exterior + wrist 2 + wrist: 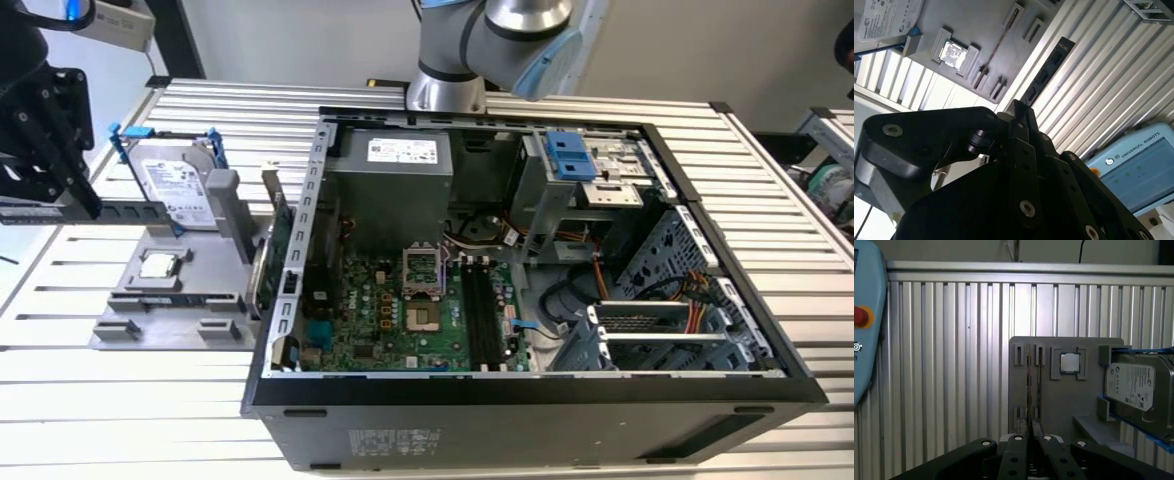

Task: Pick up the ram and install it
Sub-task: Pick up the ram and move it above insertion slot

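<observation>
The ram (pixel 140 212), a narrow green stick with dark chips, hangs level above the grey holder tray (pixel 174 310) at the exterior view's left. My gripper (pixel 74 208) is shut on it near its middle. In the first wrist view the ram (pixel 1029 390) runs edge-on, as a thin line out from the shut gripper (pixel 1030 436). The second wrist view has the ram (pixel 1046 75) as a dark strip reaching out from the gripper (pixel 1019 112). The open computer case (pixel 694 250) lies to the right, with dark memory slots (pixel 487 315) on its motherboard.
On the holder tray sit a silver hard drive with blue rails (pixel 180 185) and a small square processor chip (pixel 160 265). The arm's base (pixel 447 90) stands behind the case. A teach pendant (pixel 864 315) lies on the ribbed metal table (pixel 107 400).
</observation>
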